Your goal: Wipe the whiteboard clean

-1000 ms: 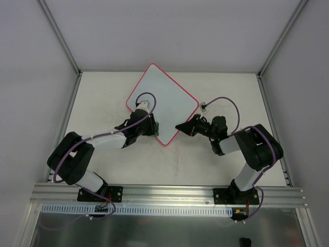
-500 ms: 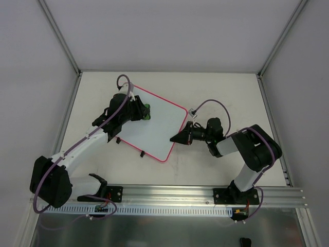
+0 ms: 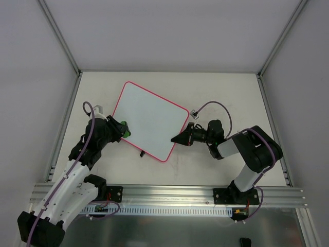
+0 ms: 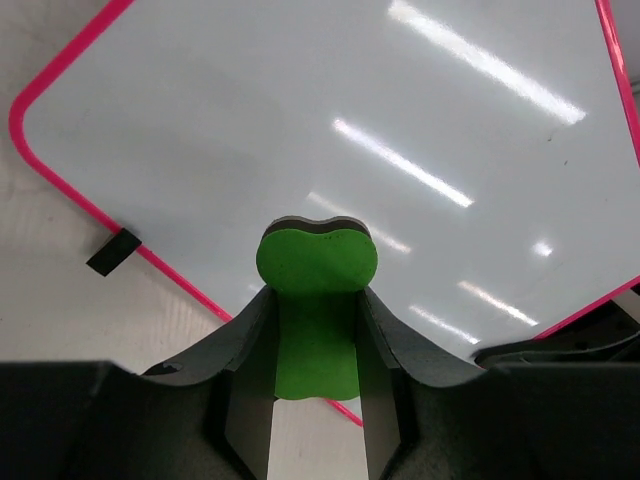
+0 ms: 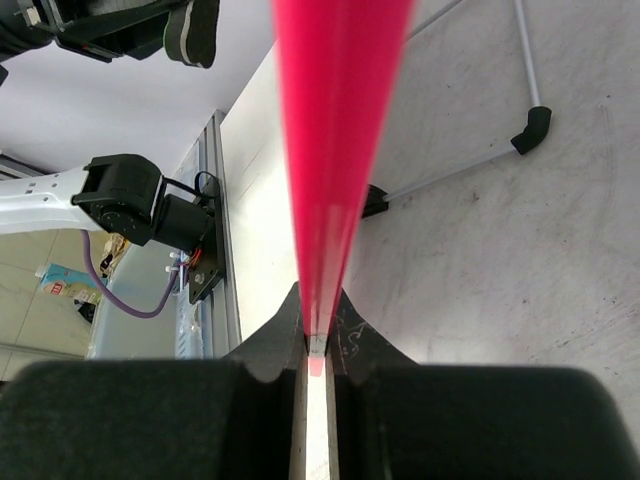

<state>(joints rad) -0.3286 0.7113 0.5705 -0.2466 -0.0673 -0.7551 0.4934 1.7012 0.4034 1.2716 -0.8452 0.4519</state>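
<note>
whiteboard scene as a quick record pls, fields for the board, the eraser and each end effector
board: flat white rectangular whiteboard with pink rim, askew on the table, no writing visible
eraser: small green eraser block, at the board's left edge
left end effector: shut on the eraser
right end effector: shut on the board's right rim

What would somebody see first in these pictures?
The big white board with its bright pink rim, lying tilted in the middle of the table. By its near left corner the left arm's jaws squeeze a green eraser, and the right arm's jaws pinch the board's right edge.
</note>
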